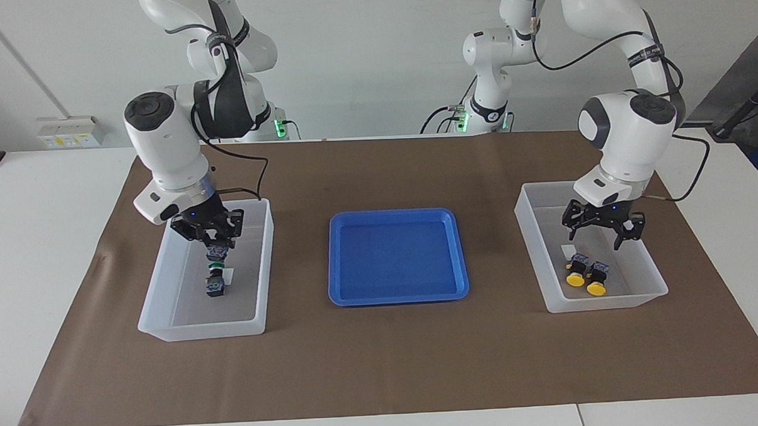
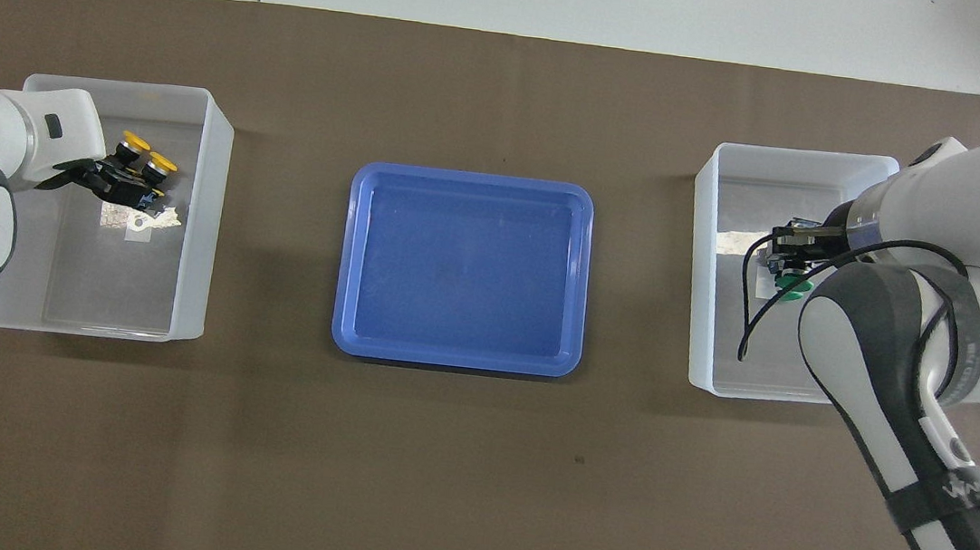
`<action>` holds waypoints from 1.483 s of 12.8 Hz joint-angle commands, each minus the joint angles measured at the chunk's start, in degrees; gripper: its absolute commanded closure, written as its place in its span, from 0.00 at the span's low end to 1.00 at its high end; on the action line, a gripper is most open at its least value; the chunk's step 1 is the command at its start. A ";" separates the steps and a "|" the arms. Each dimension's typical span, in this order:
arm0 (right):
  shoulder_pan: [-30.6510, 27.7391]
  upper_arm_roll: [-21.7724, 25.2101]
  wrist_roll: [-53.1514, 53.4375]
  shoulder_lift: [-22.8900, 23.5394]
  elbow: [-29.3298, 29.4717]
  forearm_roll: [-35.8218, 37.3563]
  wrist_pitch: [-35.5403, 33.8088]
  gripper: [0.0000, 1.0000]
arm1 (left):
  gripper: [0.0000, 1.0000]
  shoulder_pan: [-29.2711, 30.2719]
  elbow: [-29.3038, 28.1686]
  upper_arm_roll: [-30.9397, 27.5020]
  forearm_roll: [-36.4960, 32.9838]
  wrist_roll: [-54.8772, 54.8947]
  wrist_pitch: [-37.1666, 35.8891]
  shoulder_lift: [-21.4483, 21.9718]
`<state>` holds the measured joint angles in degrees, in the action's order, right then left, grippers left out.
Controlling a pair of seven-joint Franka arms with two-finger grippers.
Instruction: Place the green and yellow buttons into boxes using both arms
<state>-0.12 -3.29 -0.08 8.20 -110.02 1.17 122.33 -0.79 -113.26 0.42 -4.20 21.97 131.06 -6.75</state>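
The right gripper (image 1: 215, 242) is low over the box (image 1: 168, 308) at the right arm's end of the table. It is pinched tight on a green button (image 1: 214, 252). Just under it, a second green button (image 1: 215, 285) lies on the box floor.

The left gripper (image 1: 602, 230) hangs over the other box (image 1: 655, 273) with its fingers spread wide and nothing in them. Two yellow buttons (image 1: 587, 279) lie side by side on that box's floor, right below it.

The blue tray (image 1: 338, 296) sits between the boxes with nothing on it.

I think the held button could land on top of the one below and bounce or roll. That could happen if the right gripper lets go from too high. The gripper itself is well clear of the box wall nearest the tray, so it is unlikely to bump it.
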 commanded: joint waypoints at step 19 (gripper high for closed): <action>-1.29 -0.67 5.07 -5.99 -0.13 -1.88 -0.56 0.00 | 0.00 -3.08 22.47 -0.95 5.96 -20.04 -40.08 6.66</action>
<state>-1.07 -3.48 2.38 3.96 -113.57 -0.77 127.20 -4.09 -92.43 -0.70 1.45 1.73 93.87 0.49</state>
